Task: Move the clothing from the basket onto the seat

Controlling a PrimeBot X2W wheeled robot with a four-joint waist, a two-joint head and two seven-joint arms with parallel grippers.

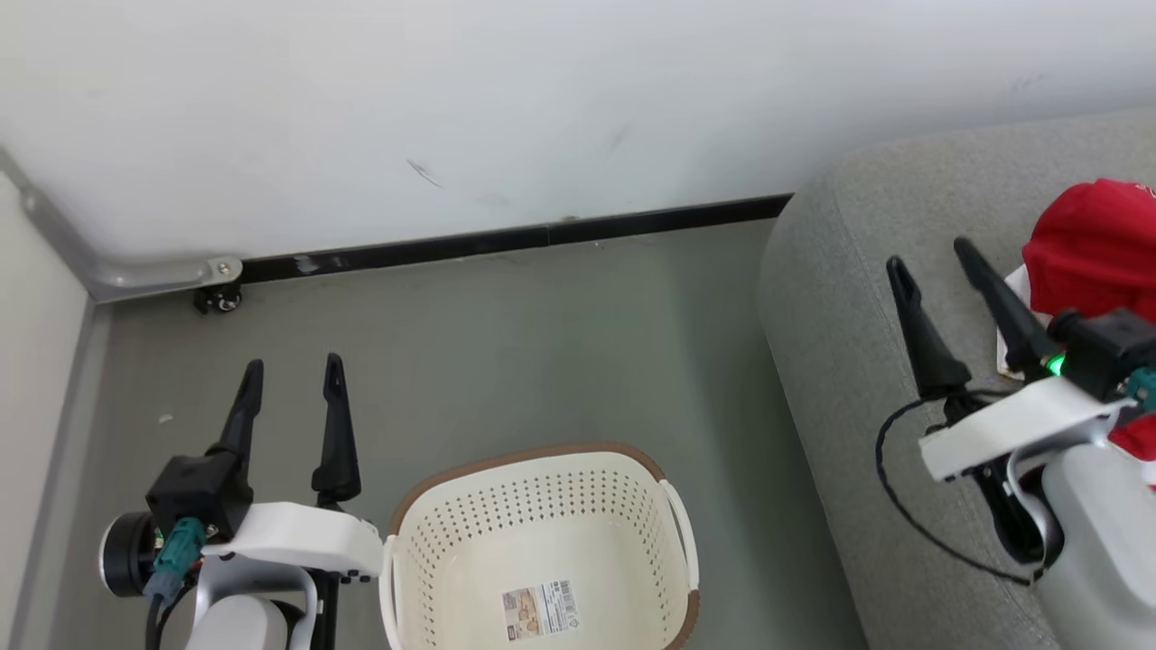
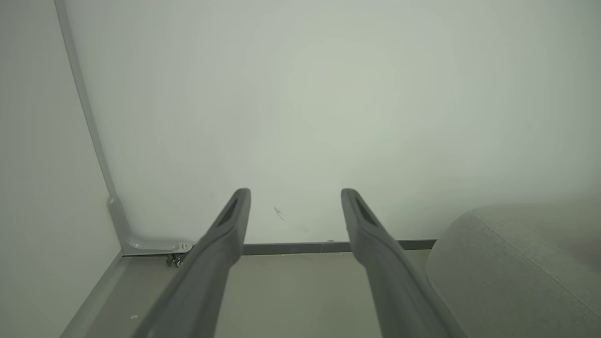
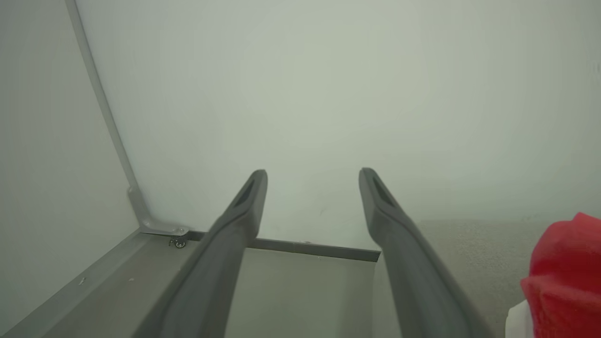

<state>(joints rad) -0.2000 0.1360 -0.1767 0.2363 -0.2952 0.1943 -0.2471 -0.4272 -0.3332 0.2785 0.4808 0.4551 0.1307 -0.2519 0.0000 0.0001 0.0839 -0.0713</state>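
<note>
The cream basket with a brown rim stands on the floor at the bottom centre, and inside it I see just a paper label. Red clothing lies heaped on the grey seat at the right edge; it also appears as a red mound of clothing in the right wrist view. My left gripper hangs open over the floor left of the basket, nothing between its fingers. My right gripper is open above the seat, just left of the clothing, holding nothing.
A white wall with a black baseboard closes the far side. A grey metal bracket with a small caster sits in the left corner. Grey floor lies between basket and wall. The seat's rounded corner shows at the left wrist view's right.
</note>
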